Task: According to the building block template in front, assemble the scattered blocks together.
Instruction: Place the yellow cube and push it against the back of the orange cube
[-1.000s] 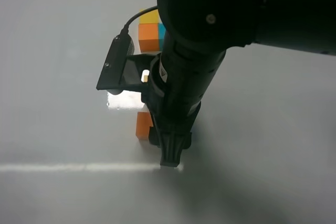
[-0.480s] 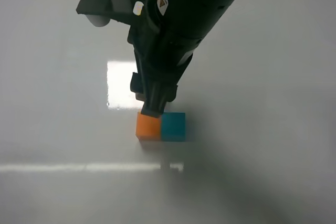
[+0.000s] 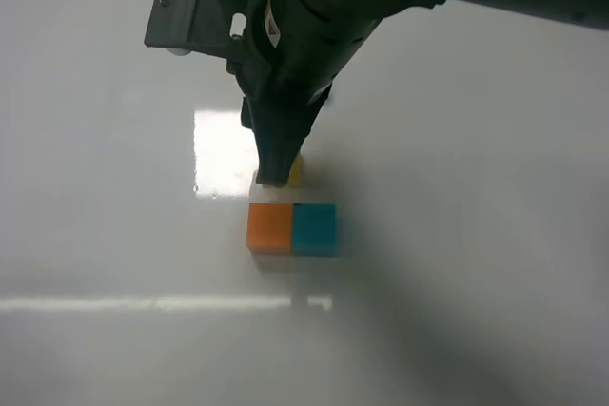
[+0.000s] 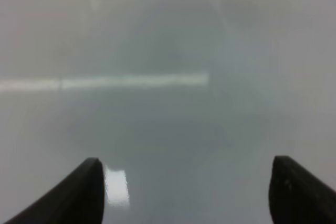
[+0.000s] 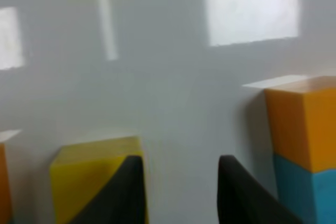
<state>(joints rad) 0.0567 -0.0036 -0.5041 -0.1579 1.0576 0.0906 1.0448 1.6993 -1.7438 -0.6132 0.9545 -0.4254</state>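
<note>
The matte orange cube [image 3: 269,227] and the matte teal cube [image 3: 314,228] sit flush on the pale grey surface [image 3: 476,263], the teal touching the orange cube's side. The mustard-yellow cube [image 3: 296,170] lies just behind the orange cube, towards the arm, and seems offset towards the seam with the teal one. The arm covers most of it in the high view. The small joined template is out of sight in that view, probably behind the same arm.

The right pincer [image 5: 179,182] is high over the surface, just behind the orange cube. The wrist view shows its jaws partly apart with bare surface between them, grasping nothing, and one finger [image 5: 128,192] overlaps the yellow cube's edge. The left pincer [image 4: 186,192] is released, its jaws wide over bare surface, well away from the orange cube.

The step in hand looks like seating the yellow cube against the orange cube's rear face to finish the L. To do that well:
- Centre the jaws on the yellow cube before gripping or nudging, because an off-centre touch would twist it.
- Line its sides up with the orange cube's sides, not with the seam.
- Move it slowly and low, so the orange and teal pair is not knocked apart.
- Bring it into full face contact, then lift straight up so nothing drags.
</note>
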